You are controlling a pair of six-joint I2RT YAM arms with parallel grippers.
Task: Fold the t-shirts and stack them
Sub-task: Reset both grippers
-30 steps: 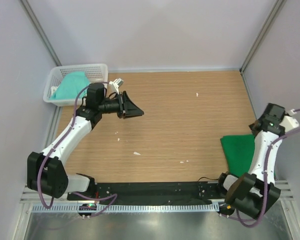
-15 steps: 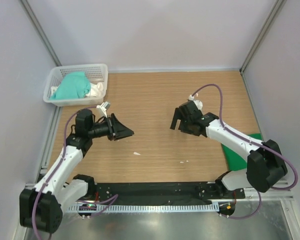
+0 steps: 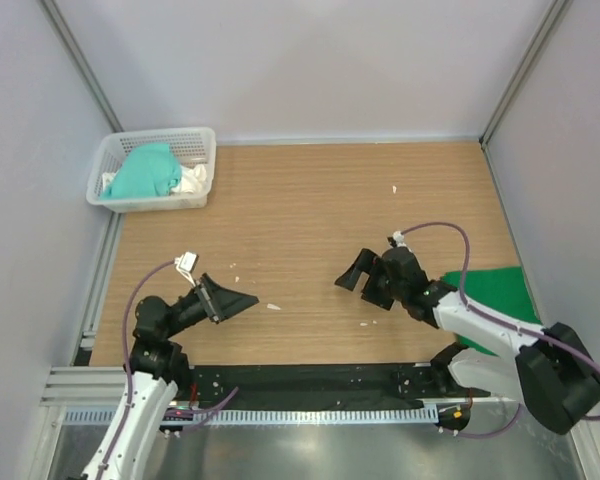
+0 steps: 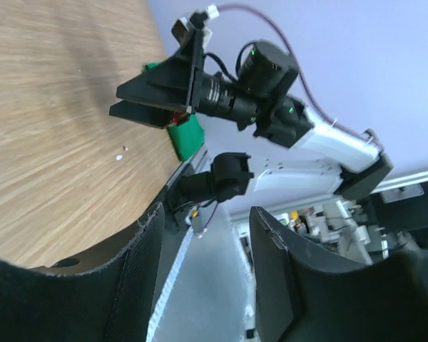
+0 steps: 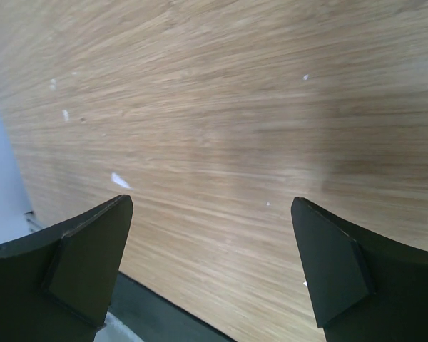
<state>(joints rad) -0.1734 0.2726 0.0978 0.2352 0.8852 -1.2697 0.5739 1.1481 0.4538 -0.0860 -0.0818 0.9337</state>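
Observation:
A deep green t-shirt [image 3: 492,296] lies folded flat at the table's right edge, partly under my right arm; the left wrist view catches a corner of it [image 4: 186,135]. The mint-teal t-shirt [image 3: 146,171] sits bunched in the white basket [image 3: 199,142] at the far left. My left gripper [image 3: 242,300] hovers near the front left of the table, open and empty [image 4: 203,239], pointing right. My right gripper [image 3: 360,287] faces it from the middle, just left of the green t-shirt. Its jaws stand wide open with only bare wood between them [image 5: 210,221].
White cloth [image 3: 190,180] lies beside the mint-teal shirt in the basket. Small white flecks [image 3: 274,306] dot the wooden table [image 3: 310,200]. A black strip [image 3: 310,378] runs along the near edge by the arm bases. Grey walls close in three sides.
My left arm pulled back from beside the basket to the front left. My right arm swung from the right edge out over the middle, and its jaws opened wide.

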